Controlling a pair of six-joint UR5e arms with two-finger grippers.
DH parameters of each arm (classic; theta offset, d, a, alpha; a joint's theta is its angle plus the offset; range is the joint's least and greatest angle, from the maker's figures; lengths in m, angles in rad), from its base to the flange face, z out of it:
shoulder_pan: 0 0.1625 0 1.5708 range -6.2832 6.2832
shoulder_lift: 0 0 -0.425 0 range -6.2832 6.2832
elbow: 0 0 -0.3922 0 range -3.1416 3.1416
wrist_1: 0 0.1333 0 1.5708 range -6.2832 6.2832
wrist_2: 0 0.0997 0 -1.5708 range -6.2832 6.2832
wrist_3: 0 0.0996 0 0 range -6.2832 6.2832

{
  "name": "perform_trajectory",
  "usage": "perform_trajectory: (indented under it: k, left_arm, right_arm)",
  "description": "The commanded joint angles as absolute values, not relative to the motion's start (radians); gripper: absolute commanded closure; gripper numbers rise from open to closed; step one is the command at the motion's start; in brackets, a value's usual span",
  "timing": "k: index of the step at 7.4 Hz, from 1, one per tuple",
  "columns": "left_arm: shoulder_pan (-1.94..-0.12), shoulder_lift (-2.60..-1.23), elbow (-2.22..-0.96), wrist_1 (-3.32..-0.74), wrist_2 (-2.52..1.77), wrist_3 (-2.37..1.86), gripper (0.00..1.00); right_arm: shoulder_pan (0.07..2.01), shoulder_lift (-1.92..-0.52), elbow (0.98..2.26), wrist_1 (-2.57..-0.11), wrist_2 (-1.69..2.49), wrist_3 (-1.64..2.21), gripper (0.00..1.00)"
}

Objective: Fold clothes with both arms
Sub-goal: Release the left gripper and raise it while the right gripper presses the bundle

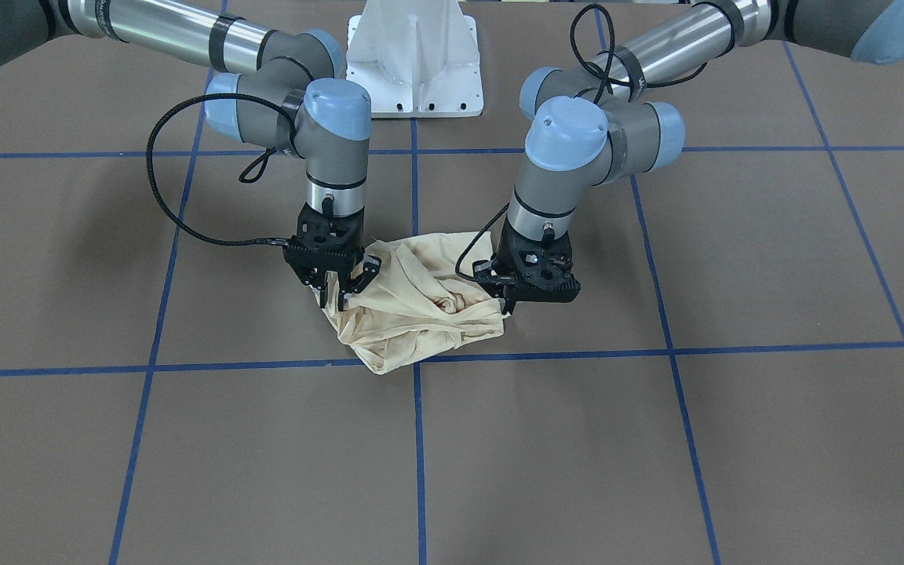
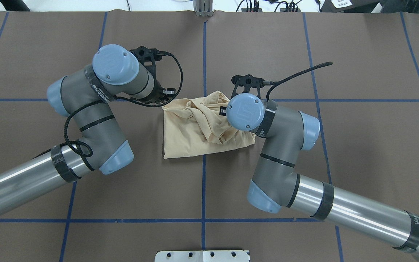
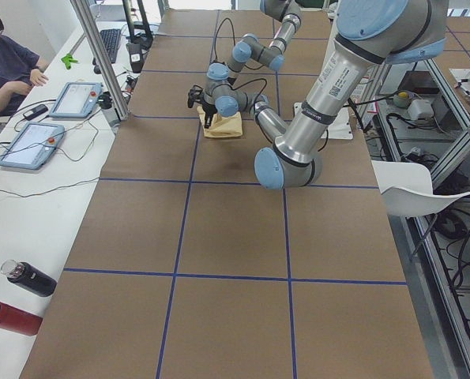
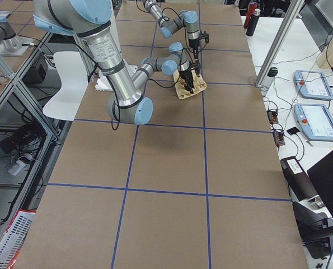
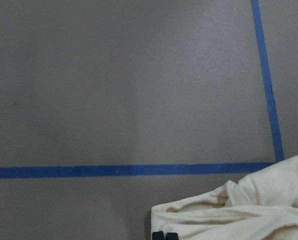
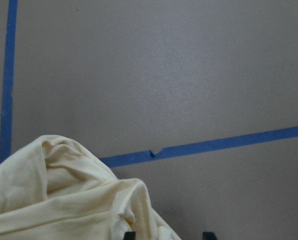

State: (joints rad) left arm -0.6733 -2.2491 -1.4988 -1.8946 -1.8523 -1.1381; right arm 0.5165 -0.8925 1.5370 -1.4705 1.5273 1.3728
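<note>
One thin, soft cream T-shirt [image 1: 413, 318] lies in a creased heap mid-worktop [image 1: 656, 455], its edge crossing a blue tape line [image 1: 577, 353]. The left tool [image 1: 508, 304] is pinched closed on one corner. The right tool [image 1: 338, 295] is spread apart at the opposite edge. Matte brown surface stretches wide around, and the white pedestal [image 1: 414, 71] stands well apart.

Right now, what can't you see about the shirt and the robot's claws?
- Shirt: any print, label or sleeves, buried in crumpled folds in every view.
- Left gripper: whether it pinches cloth; the left wrist view cuts its fingertips off at the bottom edge.
- Right gripper: whether it touches cloth; overhead, its own arm covers it.
- Side views: both grippers too small.
</note>
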Motion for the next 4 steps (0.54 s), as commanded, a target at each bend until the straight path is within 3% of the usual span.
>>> perform_trajectory:
  k: [1, 4]
  left_arm:
    - [-0.759, -2.223, -1.512, -1.901, -2.005, -1.004, 0.0]
    - [-0.798, -2.137, -1.568, -1.905, -2.036, -0.873, 0.0]
  right_arm:
    - [0.587, -0.848, 1.555, -1.474, 1.716, 1.344, 0.0]
    - [0.517, -0.804, 1.663, -1.691, 1.706, 1.423, 0.01]
